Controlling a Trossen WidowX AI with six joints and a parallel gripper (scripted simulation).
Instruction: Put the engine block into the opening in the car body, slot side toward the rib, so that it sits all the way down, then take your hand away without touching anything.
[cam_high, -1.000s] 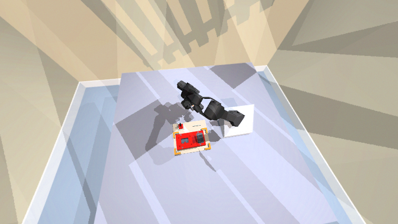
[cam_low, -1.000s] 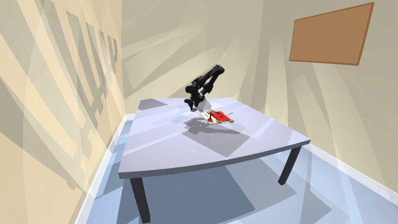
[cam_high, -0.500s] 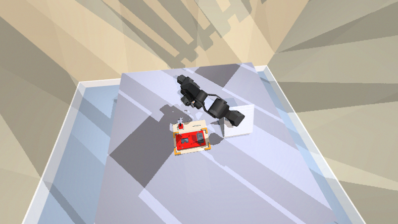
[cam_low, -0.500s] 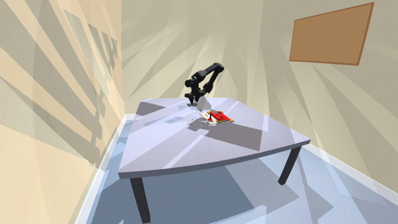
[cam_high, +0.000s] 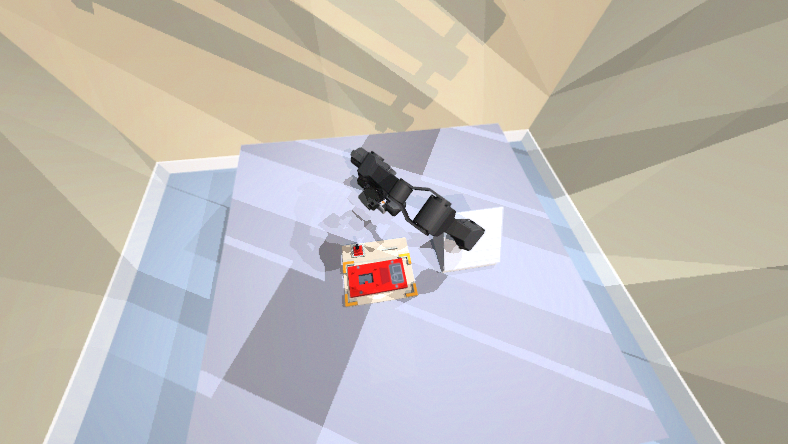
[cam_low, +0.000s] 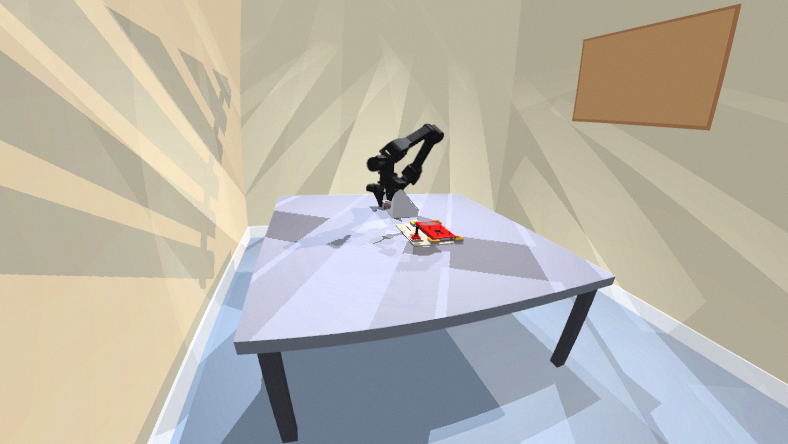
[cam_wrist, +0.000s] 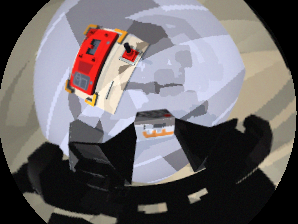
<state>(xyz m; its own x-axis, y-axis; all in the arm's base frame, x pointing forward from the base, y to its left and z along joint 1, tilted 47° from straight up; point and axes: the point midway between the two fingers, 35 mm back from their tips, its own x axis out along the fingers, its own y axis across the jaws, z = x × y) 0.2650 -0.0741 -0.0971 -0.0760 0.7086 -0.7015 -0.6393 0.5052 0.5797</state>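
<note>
The red car body (cam_high: 380, 285) (cam_low: 438, 231) (cam_wrist: 89, 63) lies flat on a cream base plate (cam_high: 380, 249) (cam_wrist: 116, 86) with orange corners, near the table's middle. It has a grey opening (cam_high: 365, 279). The engine block (cam_wrist: 154, 127) (cam_high: 381, 205) is a small grey piece with an orange mark. My gripper (cam_wrist: 153, 121) (cam_high: 380, 206) (cam_low: 381, 205) is shut on it, low over the table, behind the car body and apart from it. The block's slot side is too small to tell.
A small red lever (cam_high: 357, 250) (cam_wrist: 127, 50) stands upright on the base plate's near-gripper edge. A white plate (cam_high: 488, 245) lies under the arm's base to the right. The table's (cam_low: 341, 286) edges are far from the work.
</note>
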